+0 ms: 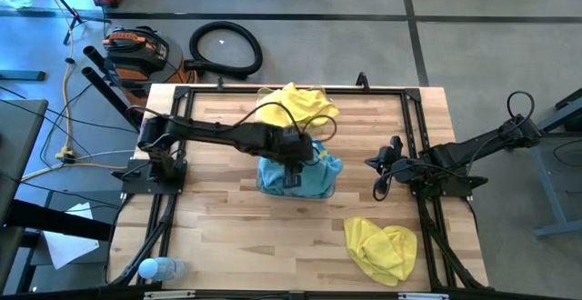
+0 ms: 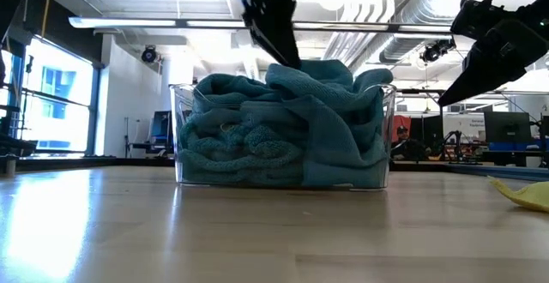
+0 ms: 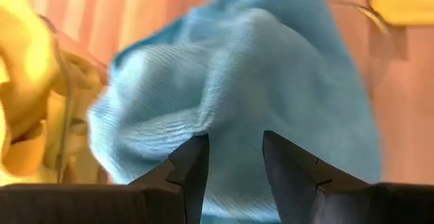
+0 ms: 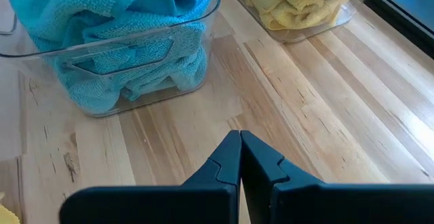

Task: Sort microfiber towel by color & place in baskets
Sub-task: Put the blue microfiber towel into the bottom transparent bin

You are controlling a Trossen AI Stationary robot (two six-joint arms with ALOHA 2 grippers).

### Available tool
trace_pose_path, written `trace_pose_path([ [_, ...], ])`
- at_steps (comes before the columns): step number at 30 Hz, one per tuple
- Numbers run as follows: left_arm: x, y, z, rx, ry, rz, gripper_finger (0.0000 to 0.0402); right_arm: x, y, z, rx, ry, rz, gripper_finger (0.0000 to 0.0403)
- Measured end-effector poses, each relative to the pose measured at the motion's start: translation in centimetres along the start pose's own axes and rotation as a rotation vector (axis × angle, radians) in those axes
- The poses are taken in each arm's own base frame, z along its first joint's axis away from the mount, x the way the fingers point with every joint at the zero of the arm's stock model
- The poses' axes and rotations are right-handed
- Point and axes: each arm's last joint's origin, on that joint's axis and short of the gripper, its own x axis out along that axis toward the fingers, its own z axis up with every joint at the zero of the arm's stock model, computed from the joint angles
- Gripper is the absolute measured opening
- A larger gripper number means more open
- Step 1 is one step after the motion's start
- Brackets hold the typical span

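Observation:
A clear bin [image 1: 329, 189] at the table's middle is heaped with turquoise-blue towels [image 2: 283, 124]. My left gripper [image 3: 235, 159] is open, pointing down at the top of that heap [image 2: 287, 56]. Behind it, a second clear bin [image 4: 319, 24] holds yellow towels [image 1: 296, 105]. One loose yellow towel [image 1: 382, 245] lies crumpled on the table near the front right. My right gripper [image 4: 241, 142] is shut and empty, held above the table to the right of the blue bin [image 1: 375, 165]. My left gripper's open fingers [image 3: 196, 163] stand at the top fold of the uppermost blue towel [image 3: 230, 108], coming from above. I cannot tell whether they touch it. The towel lies on the heap in the bin.
A clear water bottle [image 1: 159, 268] lies at the table's front left corner. Black frame rails [image 1: 414, 118] run along the table's sides and back. Bare wood lies in front of the blue bin [image 4: 203, 136].

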Motion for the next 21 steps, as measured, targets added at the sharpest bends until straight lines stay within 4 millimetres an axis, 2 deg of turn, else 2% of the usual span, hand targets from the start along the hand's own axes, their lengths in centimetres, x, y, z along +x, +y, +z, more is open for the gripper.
trace_pose_path([
  [4,2.0,0.8,-1.0,-0.065,-0.020,-0.066,0.0126,0.0,0.0,0.0,0.001,-0.001,0.000,0.0000],
  [8,5.2,0.9,-3.2,-0.137,-0.017,-0.167,0.0126,0.0,0.0,0.0,0.000,-0.001,0.000,0.0000],
  [11,6.6,1.1,-4.5,-0.189,-0.038,-0.175,0.0126,0.0,0.0,0.0,-0.001,0.000,0.000,0.0000],
  [17,7.6,1.6,-6.1,-0.264,0.001,-0.194,0.0126,0.0,0.0,0.0,-0.015,0.000,0.000,0.0000],
  [21,7.6,1.6,-6.1,-0.264,-0.008,-0.196,0.0126,0.0,0.0,0.0,-0.022,-0.001,0.000,0.0000],
])
